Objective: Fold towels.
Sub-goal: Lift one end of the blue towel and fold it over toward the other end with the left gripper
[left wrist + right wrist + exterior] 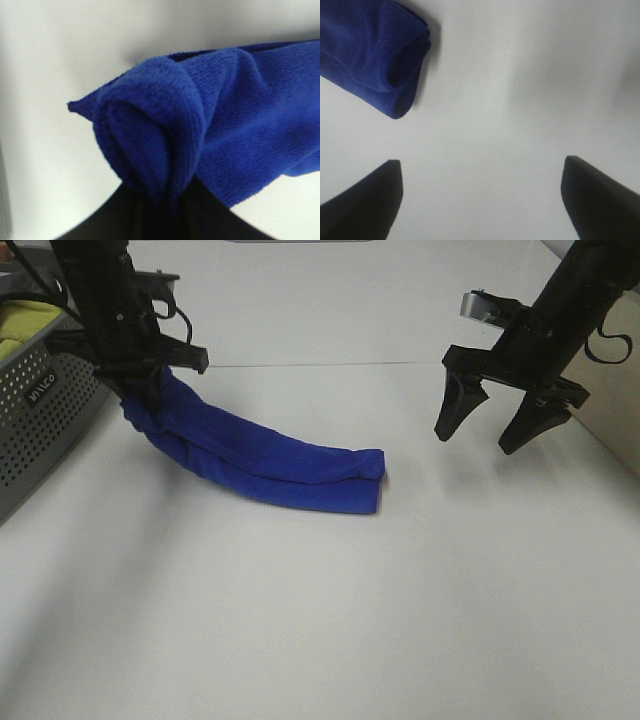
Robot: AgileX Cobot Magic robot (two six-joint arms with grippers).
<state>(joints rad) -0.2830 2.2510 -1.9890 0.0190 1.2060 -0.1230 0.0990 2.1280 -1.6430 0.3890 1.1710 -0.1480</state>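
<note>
Most of the near ground is plain white table. Just beyond it lies one royal-blue towel, bunched into a long, loosely doubled roll that runs from a blunt end near the middle of the table, slightly right, back toward the far left. That nearer end rests flat on the surface, and the right wrist view shows it as two soft layers folded over each other. To the right of it and a little farther back, well apart from the cloth, the right gripper hangs above the table with its two dark jaws spread wide and nothing between them; the same wide gap shows in its own camera. Farther back on the left, the towel's other end rises off the table into the left gripper, whose jaws are closed tight on a gathered fold of the fabric, pinched where the cloth narrows into the dark fingers. At the far left edge stands a grey perforated basket, with a yellow-green cloth inside it.
</note>
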